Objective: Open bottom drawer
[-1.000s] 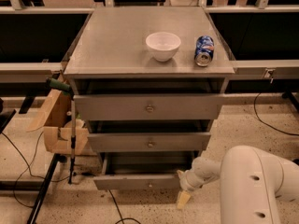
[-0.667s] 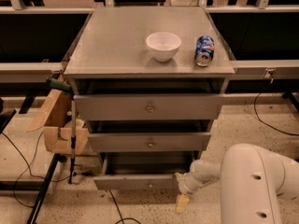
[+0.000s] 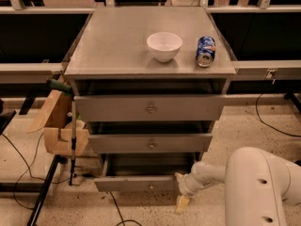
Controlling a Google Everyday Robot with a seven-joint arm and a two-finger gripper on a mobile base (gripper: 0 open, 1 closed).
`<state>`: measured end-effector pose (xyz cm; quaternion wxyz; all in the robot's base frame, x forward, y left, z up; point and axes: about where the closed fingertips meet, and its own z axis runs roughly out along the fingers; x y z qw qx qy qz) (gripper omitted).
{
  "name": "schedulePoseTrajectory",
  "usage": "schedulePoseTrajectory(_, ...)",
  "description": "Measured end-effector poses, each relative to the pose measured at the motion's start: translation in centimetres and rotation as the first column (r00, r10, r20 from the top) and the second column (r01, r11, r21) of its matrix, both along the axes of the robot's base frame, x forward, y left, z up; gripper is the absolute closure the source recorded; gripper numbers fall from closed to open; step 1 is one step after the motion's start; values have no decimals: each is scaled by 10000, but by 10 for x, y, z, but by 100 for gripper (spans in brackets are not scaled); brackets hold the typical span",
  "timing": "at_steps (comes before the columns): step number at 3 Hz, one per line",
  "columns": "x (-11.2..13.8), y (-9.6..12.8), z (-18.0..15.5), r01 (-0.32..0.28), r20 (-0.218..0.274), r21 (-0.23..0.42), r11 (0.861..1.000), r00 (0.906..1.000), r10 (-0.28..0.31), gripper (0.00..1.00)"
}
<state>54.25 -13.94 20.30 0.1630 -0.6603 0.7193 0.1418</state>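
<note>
Partly hidden, the gripper [image 3: 182, 192] sits low in the frame, right of centre, at the right end of the bottom drawer [image 3: 136, 183]. We make out a pale yellowish tip pointing down toward the floor, and though the wrist covers part of the rest, the jaws are wide open, holding nothing. The smooth, rounded white arm [image 3: 258, 187] fills the lower right corner and is cut off by the frame.

We see the bottom drawer, a narrow flat grey metal front with a small round knob [image 3: 150, 187], standing forward of the two above it, with a dark strip of its inside showing behind the panel. What lies in it we cannot make out. The middle drawer [image 3: 150, 143] and the top drawer [image 3: 150, 108] show wider grey fronts.

On the bench [image 3: 117, 41], a dull grey metal top, a round white bowl [image 3: 164, 46] stands near a blue drink can [image 3: 206, 51] lying on its side, its label too blurred to read. At the left, a brown box [image 3: 59, 126] leans against the frame, partly behind a dark rod [image 3: 73, 145]. The floor [image 3: 263, 126] is speckled beige.
</note>
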Motion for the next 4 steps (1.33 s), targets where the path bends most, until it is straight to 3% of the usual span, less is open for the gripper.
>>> schedulePoseTrajectory(1, 14, 4, 7, 75, 456, 339, 9994, 9989, -91, 0)
schedulePoseTrajectory(2, 27, 5, 5, 165, 512, 457, 9988, 9985, -188, 0)
schedulePoseTrajectory(4, 47, -17, -14, 738, 156, 307, 9968, 9971, -743, 0)
